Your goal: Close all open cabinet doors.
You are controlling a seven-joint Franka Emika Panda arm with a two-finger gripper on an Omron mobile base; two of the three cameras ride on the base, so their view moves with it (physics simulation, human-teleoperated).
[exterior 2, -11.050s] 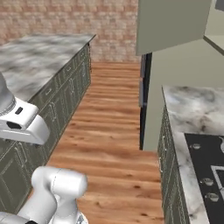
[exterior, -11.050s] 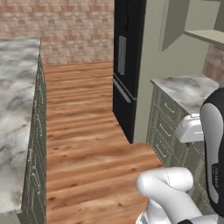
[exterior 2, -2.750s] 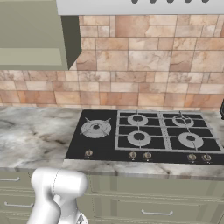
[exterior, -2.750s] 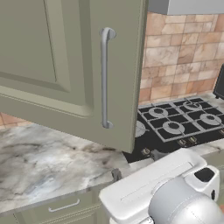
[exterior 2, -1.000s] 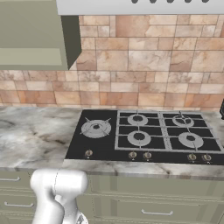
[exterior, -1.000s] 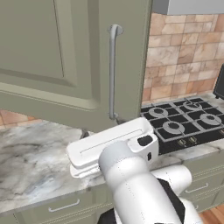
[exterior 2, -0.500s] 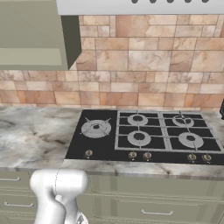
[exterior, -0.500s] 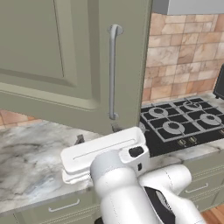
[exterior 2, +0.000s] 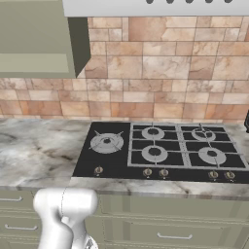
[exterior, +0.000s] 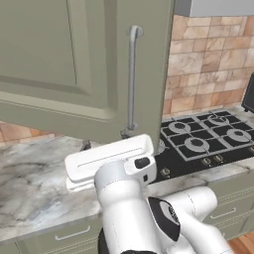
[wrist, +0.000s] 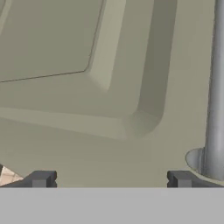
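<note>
An open sage cabinet door with a recessed panel swings out over the counter in the left base view. Its vertical silver bar handle runs down near its right edge. My gripper sits just under the door's lower edge, left of the handle's foot. In the hand view the door is very close, with the handle at the far right. There my gripper is open, its dark fingertips spread wide with nothing between them.
A black gas hob lies in the marble counter, to the right of the door. A brick backsplash rises behind it. A sage wall cabinet hangs at the upper left, and drawer fronts run below the counter.
My hand has moved a little left and up, closer to the door's lower edge. The door has swung a little further closed, and the rest of the base views has stayed about the same.
</note>
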